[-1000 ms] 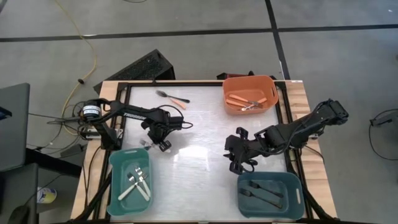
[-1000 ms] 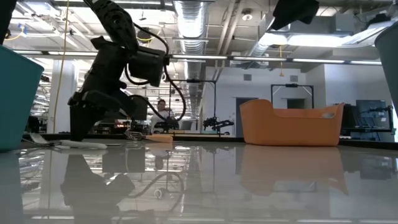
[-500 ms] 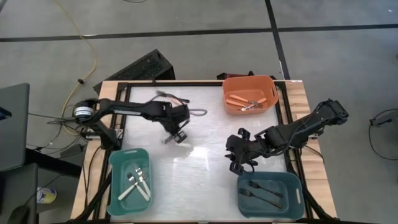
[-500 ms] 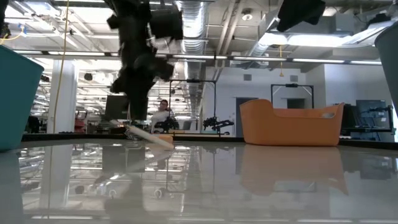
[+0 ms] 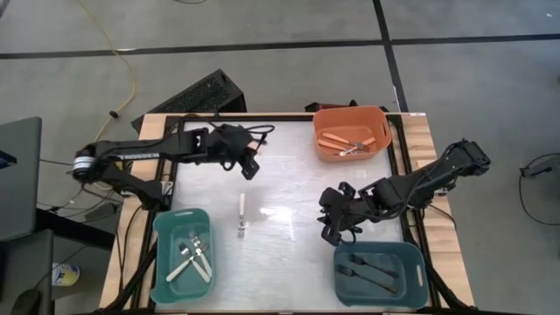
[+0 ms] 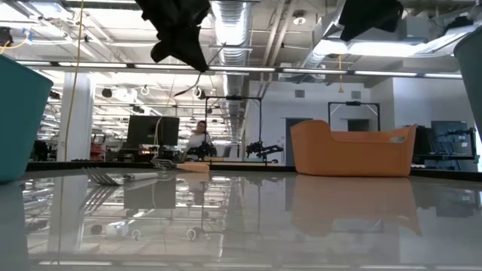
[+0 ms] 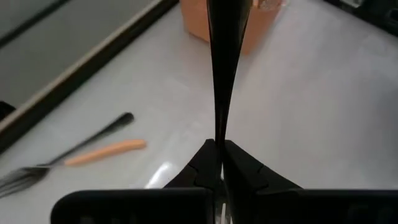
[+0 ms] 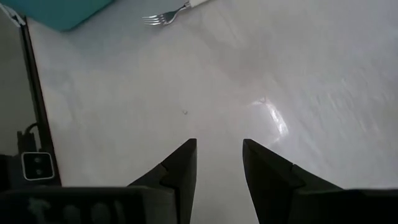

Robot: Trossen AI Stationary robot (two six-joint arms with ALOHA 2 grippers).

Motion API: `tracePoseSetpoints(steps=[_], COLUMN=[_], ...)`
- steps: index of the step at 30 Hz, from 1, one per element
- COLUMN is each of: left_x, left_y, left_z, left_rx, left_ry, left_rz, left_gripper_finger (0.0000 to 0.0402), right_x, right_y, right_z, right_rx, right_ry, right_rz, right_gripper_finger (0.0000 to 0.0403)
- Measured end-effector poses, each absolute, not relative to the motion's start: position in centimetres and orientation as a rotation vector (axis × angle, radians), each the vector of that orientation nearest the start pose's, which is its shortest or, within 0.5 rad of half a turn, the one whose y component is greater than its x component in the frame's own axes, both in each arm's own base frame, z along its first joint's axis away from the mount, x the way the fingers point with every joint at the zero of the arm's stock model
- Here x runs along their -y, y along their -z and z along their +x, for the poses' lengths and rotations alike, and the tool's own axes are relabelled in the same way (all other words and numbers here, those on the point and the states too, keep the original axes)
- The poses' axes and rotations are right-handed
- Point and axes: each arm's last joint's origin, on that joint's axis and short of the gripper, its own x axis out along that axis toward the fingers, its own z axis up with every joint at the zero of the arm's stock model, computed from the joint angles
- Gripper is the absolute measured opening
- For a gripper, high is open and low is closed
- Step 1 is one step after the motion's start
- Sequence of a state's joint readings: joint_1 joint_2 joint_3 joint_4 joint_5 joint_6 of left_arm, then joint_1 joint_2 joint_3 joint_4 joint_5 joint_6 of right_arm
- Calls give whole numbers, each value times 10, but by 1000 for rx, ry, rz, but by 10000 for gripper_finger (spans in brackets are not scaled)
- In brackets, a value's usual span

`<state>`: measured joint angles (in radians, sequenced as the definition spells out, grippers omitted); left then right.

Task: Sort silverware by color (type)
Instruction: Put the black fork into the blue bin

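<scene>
A white-handled fork [image 5: 241, 216] lies flat on the table's middle, also seen in the low view [image 6: 113, 178] and the right wrist view [image 8: 165, 15]. My left gripper [image 5: 248, 164] hangs shut above the table's far left part, farther from me than the fork and holding a dark utensil. Below it, a dark-handled fork [image 7: 68, 154] and an orange-handled piece [image 7: 106, 151] lie on the table. My right gripper [image 5: 332, 225] hovers open over bare table right of centre [image 8: 217, 152].
The orange bin [image 5: 352, 118] with orange-handled pieces stands at the far right. A teal bin [image 5: 166, 262] with white-handled pieces sits near left, and another teal bin [image 5: 411, 284] with black-handled pieces near right. A black frame [image 5: 175, 149] borders the table.
My left gripper moved from beside the near-left teal bin toward the right, then up and toward the far edge. The white-handled fork went with it a short way, tipped under the fingers, and now lies flat on the table's middle, apart from the gripper.
</scene>
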<state>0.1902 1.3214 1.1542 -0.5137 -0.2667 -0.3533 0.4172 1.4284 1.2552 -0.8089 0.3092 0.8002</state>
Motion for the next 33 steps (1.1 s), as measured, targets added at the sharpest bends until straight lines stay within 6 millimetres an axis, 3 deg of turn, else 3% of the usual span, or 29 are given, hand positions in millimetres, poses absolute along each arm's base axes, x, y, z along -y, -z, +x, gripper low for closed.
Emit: tracePoseSetpoints(steps=[6,15,21,27,33], left_x=[-58,-42,-33,-28,-25], left_y=[-323,-344,-356,-348,-328], left_z=[274,289,296,298,296], left_rx=[-576,-365,-209,-106,-81], left_ry=[-513,-139,-23,148,261], left_rz=[-273,-282,-342,-427,-529], left_gripper_finger=[0,0,0,0,0], right_x=[-112,-118,-116,-110,-98], right_y=[-302,-303,-308,-319,-336], right_z=[265,263,269,283,300], right_rx=[-886,-869,-739,-575,-406], right_ry=[273,291,334,342,282], right_rz=[444,487,463,396,314], right_gripper_finger=[152,152,152,152,152])
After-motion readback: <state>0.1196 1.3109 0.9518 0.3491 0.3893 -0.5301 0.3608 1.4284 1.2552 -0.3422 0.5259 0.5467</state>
